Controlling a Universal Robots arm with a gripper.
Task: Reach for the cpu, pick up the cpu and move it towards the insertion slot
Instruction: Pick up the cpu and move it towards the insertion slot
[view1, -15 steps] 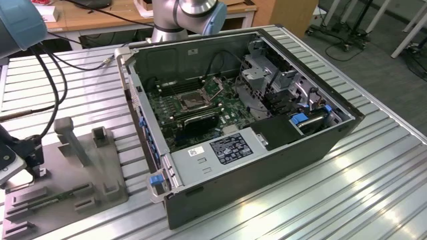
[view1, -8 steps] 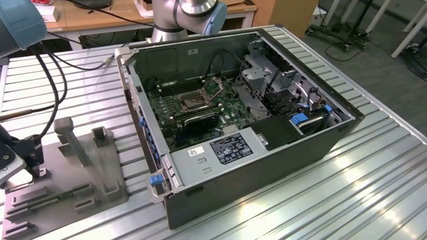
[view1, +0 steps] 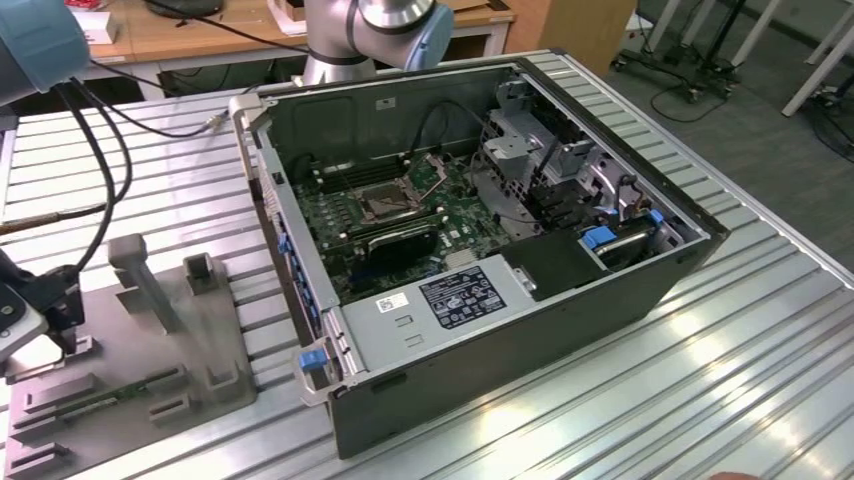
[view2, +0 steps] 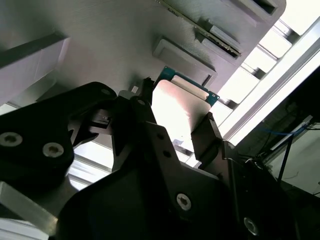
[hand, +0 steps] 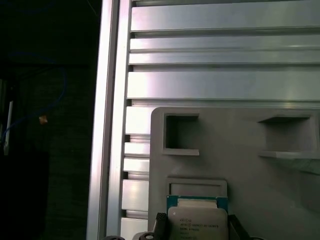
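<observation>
At the exterior view's far left edge, the gripper (view1: 60, 328) hung over a corner of the gray fixture block (view1: 147, 340), which rested on the slatted metal table (view1: 667, 400). In both wrist views its fingers (view2: 206, 135) were drawn in narrowly against opposite edges of the cpu (view2: 182, 107), holding the chip with its silvery top showing, just beside a shallow square pocket (view2: 184, 57) of the block. Farther toward the exterior view's right lay the open computer case (view1: 534, 350). Inside it the insertion slot (view1: 383, 205) sat on the green motherboard (view1: 344, 225), well apart from the cpu.
</observation>
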